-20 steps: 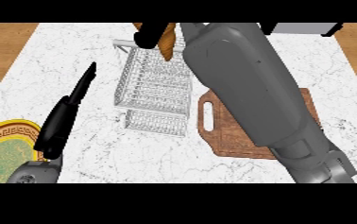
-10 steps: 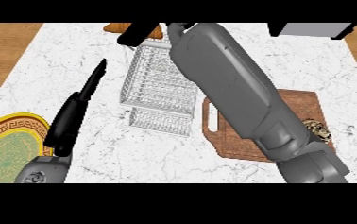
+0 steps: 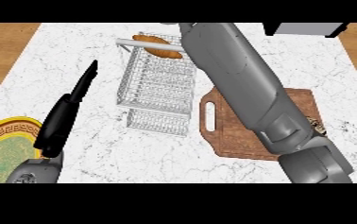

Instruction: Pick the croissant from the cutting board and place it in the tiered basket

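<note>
Croissant [image 3: 157,47] lying at the tiered basket's [image 3: 157,88] top end, right forearm [image 3: 241,90] stretching over the cutting board.

The croissant is sitting at the basket's twelve o'clock end, just under the white crossbar [image 3: 150,45], presumably because that far tier is the drop spot. The cutting board [image 3: 301,106], at the basket's three o'clock, is showing no croissant on its visible part. The right forearm is reaching diagonally from five o'clock toward twelve, crossing the board; the right hand itself is hidden, so I cannot tell whether it is gripping anything. The left hand [image 3: 66,112] is resting at the basket's nine o'clock, fingers straight, pointing toward one o'clock, holding nothing, beside a yellow-rimmed plate [image 3: 14,126].
</note>
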{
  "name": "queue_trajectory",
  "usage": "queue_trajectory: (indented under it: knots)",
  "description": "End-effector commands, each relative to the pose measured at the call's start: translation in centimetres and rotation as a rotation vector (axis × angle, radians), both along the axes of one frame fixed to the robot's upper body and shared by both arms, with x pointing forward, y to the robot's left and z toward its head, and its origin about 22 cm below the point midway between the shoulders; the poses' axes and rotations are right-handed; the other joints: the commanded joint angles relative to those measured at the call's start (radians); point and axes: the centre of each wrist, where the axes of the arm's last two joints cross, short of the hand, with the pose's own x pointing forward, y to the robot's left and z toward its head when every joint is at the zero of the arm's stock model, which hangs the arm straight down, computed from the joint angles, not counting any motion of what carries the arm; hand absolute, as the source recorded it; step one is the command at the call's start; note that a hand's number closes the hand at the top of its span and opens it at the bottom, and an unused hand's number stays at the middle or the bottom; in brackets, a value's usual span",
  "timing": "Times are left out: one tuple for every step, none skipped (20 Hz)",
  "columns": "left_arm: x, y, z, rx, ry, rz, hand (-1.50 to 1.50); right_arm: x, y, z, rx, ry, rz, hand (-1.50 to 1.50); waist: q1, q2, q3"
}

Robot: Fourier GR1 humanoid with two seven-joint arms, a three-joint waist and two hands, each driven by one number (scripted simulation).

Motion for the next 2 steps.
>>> queue_trajectory:
  knots:
    - [-0.7, -0.7, -0.6, -0.001, 0.011, 0.037, 0.0, 1.2, -3.3, -0.6, 0.054, -0.045, -0.186, -1.5, -0.039, -0.011, 0.001]
    - [-0.4, -0.6, -0.2, 0.007, 0.011, 0.036, 0.0, 2.0, -4.9, 2.0, 0.082, -0.039, -0.214, -1.5, -0.035, -0.009, 0.001]
